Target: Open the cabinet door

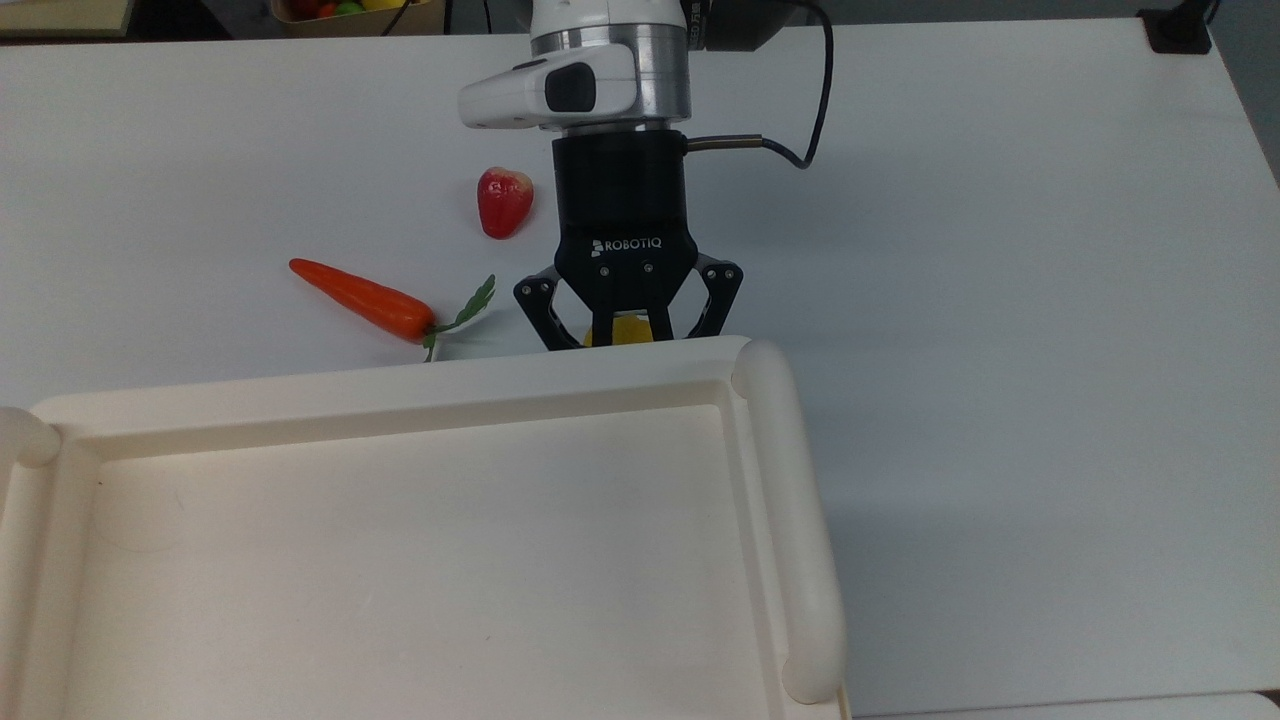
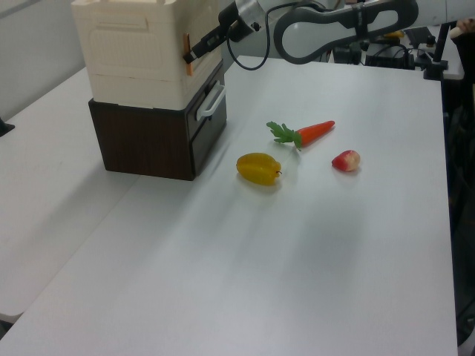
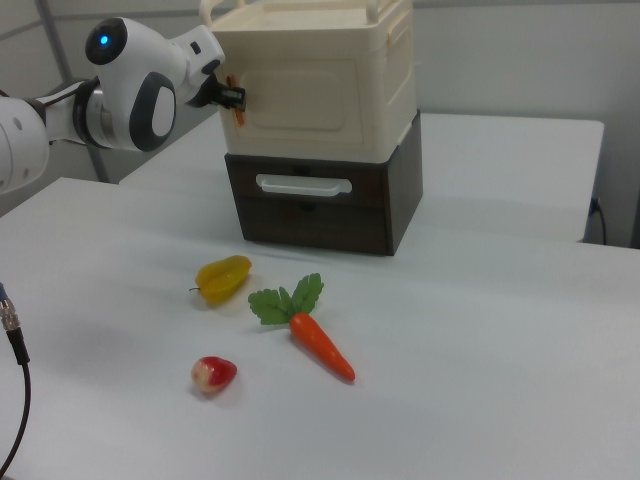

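Gripper (image 3: 236,97) at cream panelled cabinet door (image 3: 300,98) edge, by orange handle (image 3: 234,110).

White lettering "ROBOTIQ" — with a small logo mark — is showing on the black gripper (image 1: 628,335) body.

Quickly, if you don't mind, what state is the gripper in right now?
Black two-finger gripper: at the orange handle on the cream cabinet door; fingers partly open; whether they are moving cannot be told.

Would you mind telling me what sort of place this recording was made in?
Most likely a robotics lab: a robot arm's gripper works at a small cabinet set on a plain white table, with toy food such as a carrot laid out as props.
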You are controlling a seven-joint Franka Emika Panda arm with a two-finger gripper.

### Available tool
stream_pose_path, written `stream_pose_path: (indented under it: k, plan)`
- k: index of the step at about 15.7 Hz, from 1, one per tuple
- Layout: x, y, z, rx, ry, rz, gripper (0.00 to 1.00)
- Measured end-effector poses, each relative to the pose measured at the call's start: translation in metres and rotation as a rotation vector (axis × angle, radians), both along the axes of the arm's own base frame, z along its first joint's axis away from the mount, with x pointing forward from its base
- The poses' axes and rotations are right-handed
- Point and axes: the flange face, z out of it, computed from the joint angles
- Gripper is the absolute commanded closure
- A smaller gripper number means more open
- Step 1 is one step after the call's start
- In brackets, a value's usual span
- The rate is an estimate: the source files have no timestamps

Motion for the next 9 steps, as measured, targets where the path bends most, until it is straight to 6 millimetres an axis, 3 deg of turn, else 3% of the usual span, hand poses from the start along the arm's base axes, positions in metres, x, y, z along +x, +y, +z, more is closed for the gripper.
stream_pose_path:
  k: [9]
  plan:
    - [-0.0008,0.0020,0.0001,-0.018,-0.002,0.007,0.99]
